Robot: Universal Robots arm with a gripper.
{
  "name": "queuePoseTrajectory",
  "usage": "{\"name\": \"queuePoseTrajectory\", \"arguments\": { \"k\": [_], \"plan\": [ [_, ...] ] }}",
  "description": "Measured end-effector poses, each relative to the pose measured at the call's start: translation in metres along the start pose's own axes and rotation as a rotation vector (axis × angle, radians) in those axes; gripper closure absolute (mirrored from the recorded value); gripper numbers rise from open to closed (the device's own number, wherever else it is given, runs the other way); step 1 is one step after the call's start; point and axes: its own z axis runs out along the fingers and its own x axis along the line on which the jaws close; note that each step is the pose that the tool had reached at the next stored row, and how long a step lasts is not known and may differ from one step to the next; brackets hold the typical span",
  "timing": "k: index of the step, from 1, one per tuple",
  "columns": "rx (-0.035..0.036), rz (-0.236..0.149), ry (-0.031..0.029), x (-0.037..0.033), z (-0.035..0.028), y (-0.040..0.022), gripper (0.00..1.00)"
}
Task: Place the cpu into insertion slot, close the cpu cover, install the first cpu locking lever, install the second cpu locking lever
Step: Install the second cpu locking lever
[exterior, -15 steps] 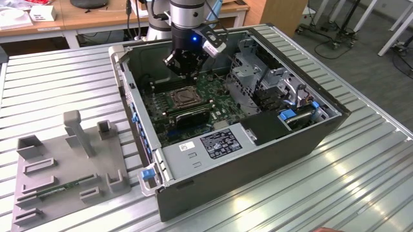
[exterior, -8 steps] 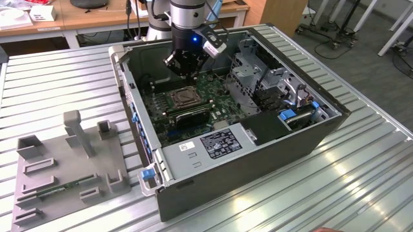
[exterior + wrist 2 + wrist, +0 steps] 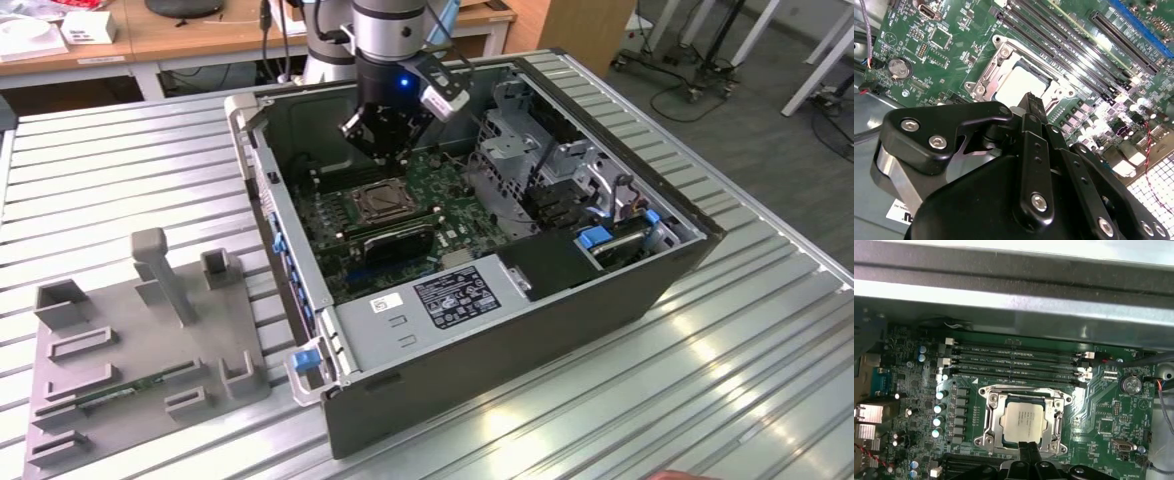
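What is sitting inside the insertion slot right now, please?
The cpu lies in the insertion slot, its silver-grey top showing in both wrist views. The slot's contacts beneath cannot be seen; the chip covers them.

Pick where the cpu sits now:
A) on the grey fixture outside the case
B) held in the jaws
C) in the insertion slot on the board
C: in the first wrist view the cpu lies flat inside the insertion slot, with the gripper near its edge.
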Motion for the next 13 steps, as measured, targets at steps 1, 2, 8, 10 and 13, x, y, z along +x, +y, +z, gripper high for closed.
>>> {"name": "queuePoseTrajectory", "arguments": {
  "k": [1,2,8,10,13],
  "plan": [
    [0.0000,0.000,0.0000,0.0001,0.0000,-0.0011,0.89],
    [0.0000,0.000,0.0000,0.0002,0.0001,-0.0025,0.89],
    [0.0000,0.000,0.0000,0.0012,0.0004,-0.0138,0.89],
    [-0.0001,0.000,-0.0001,0.0015,0.0005,-0.0180,0.89],
    [-0.0001,0.000,0.0000,0.0020,0.0006,-0.0236,0.89]
  ]
}}
